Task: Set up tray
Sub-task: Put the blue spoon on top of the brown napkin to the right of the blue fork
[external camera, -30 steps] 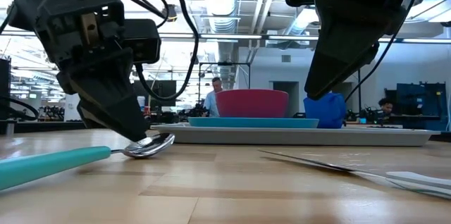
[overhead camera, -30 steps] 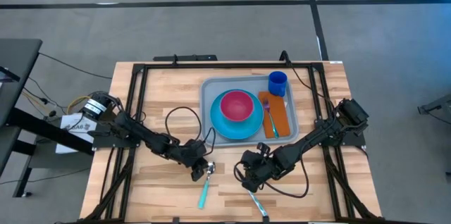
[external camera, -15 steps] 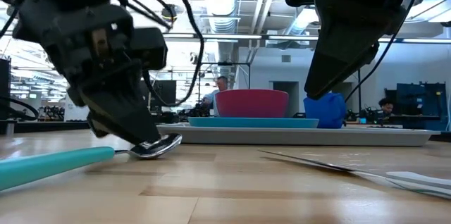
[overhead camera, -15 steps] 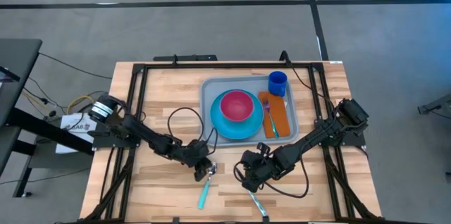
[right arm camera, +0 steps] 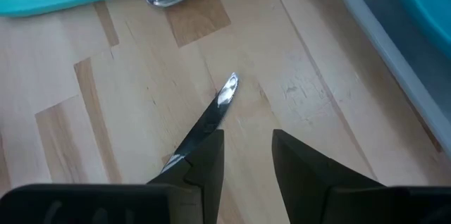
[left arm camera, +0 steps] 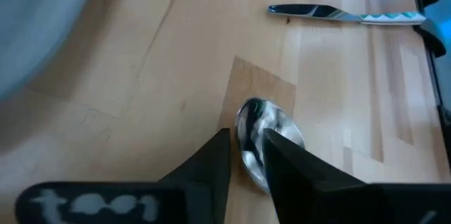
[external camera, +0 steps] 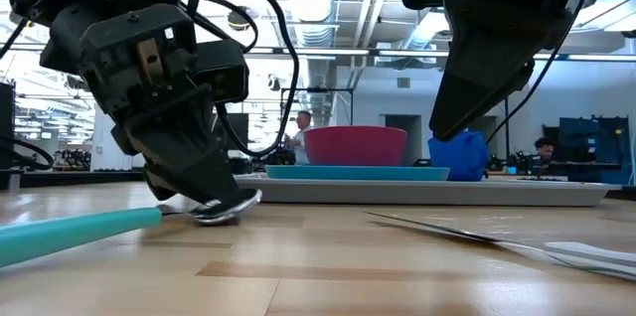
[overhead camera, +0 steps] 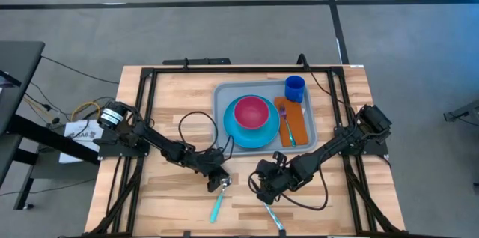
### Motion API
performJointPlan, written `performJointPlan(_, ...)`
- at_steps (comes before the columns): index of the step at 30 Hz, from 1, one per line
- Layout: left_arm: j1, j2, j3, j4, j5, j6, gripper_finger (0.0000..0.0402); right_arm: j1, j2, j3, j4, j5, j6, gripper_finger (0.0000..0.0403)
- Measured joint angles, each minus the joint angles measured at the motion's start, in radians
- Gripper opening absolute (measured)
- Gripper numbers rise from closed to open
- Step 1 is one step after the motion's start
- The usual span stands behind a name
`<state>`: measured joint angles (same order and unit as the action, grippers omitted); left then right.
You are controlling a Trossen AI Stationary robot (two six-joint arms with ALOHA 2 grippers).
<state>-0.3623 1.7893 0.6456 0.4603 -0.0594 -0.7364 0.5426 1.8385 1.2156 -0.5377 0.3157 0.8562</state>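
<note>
While both arms work low over the front of the surface, the layout reads as follows.

Tray: the tray (overhead camera: 222, 96) lies flat on the far half of the wooden surface (overhead camera: 172, 103), right of centre, its long axis running left to right, short sides facing the arms' bases.
On tray: a blue plate (overhead camera: 236, 135) with a pink bowl (overhead camera: 252, 111), an orange napkin (overhead camera: 299, 124) with a fork (overhead camera: 284, 126), and a blue cup (overhead camera: 295, 87) in the far right corner.
Left gripper: left gripper (overhead camera: 217, 182), jaws narrow, set either side of the bowl of a teal-handled spoon (overhead camera: 218, 200); whether they grip it cannot be told.
Right gripper: right gripper (overhead camera: 265, 191), jaws partly open, holding nothing, over a knife (overhead camera: 275, 215).
Room: grey floor around the surface; an open workshop with ceiling ducts and people far behind.
</note>
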Motion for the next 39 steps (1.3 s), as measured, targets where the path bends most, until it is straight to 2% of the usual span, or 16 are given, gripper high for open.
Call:
performJointPlan(5,-0.003,0.000,0.000,0.012,0.005,0.042,0.0012,0.000,0.000,0.000,0.000,0.000,0.000,0.0113)
performJointPlan(12,-0.003,-0.015,0.000,0.021,-0.003,0.042,0.0002,0.000,0.000,0.000,0.013,0.010,0.000,0.0113)
performJointPlan(19,-0.007,-0.108,0.000,0.023,-0.159,0.074,0.0000,0.008,0.000,0.000,0.158,0.214,-0.042,0.0113)
performJointPlan(25,-0.039,-0.192,0.000,0.028,-0.351,0.157,0.0000,0.021,0.000,0.000,0.215,0.423,-0.062,0.0113)
performJointPlan(28,-0.057,-0.220,0.000,0.032,-0.417,0.184,0.0000,0.021,0.000,0.000,0.278,0.476,-0.124,0.0113)
performJointPlan(34,-0.092,-0.232,0.000,0.078,-0.454,0.232,0.0000,-0.017,0.000,0.000,0.452,0.434,-0.324,0.0113)
performJointPlan(39,-0.128,-0.232,0.000,0.093,-0.522,0.277,0.0000,-0.059,0.000,0.000,0.520,0.308,-0.393,0.0113)
